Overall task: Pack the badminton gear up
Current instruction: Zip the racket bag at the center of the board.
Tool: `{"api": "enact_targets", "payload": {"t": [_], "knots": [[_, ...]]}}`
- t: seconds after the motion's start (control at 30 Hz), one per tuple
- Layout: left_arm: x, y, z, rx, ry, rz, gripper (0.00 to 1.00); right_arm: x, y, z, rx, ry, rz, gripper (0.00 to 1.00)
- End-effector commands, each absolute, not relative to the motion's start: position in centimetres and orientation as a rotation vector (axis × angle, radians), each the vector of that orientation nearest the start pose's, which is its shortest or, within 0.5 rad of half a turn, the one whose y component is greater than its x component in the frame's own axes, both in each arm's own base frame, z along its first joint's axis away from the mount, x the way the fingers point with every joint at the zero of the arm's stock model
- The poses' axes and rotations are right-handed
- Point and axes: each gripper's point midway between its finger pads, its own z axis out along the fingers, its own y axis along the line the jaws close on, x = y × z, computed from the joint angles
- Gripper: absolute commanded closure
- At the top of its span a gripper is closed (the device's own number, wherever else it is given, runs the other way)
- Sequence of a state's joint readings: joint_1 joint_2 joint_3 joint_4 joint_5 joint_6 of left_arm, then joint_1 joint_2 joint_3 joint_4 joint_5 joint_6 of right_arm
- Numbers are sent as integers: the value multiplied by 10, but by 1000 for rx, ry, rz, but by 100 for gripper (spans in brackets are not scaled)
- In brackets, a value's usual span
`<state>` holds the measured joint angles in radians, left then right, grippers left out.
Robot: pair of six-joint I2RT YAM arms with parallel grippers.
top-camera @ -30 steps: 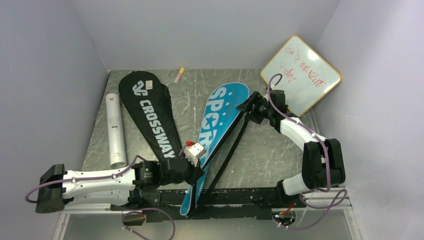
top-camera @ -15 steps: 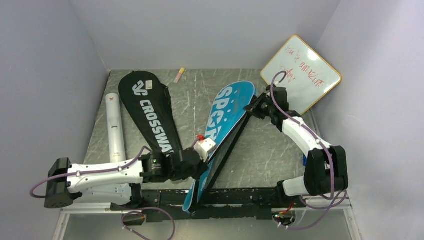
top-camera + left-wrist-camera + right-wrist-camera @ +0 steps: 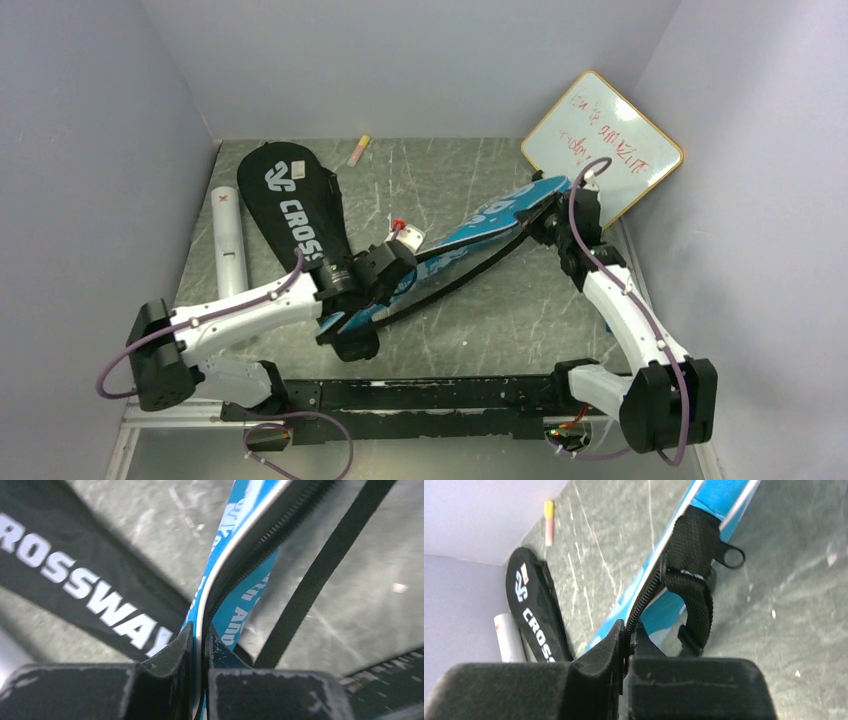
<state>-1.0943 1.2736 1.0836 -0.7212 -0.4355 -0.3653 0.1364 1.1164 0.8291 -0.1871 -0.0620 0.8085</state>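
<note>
The blue cover [image 3: 485, 215] hangs above the desk [image 3: 500, 310] (edge up): left tool [image 3: 200, 640] pinches near its narrow end, right tool [image 3: 628, 630] pinches its wide end, long axis between them.

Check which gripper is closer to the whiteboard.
Right. The right gripper, shut on the blue cover at its far end, sits just in front of the whiteboard, by its lower edge. The left gripper pinches the cover's near end, well to the board's left.

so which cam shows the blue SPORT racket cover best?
Top external: the blue fabric racket cover shows almost end to end. Both wrist views show only a pinched edge with zipper and black strap.
</note>
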Motion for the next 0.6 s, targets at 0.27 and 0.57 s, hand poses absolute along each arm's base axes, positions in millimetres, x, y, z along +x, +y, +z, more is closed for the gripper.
{"api": "enact_targets", "payload": {"t": [0.27,0.57], "knots": [[225,-258,158,729,2253,-96,46,308,147,179,558,2108,900,100],[201,-310,168,865,2129,-302,35,307,177,203,524,2113,920,100]]}}
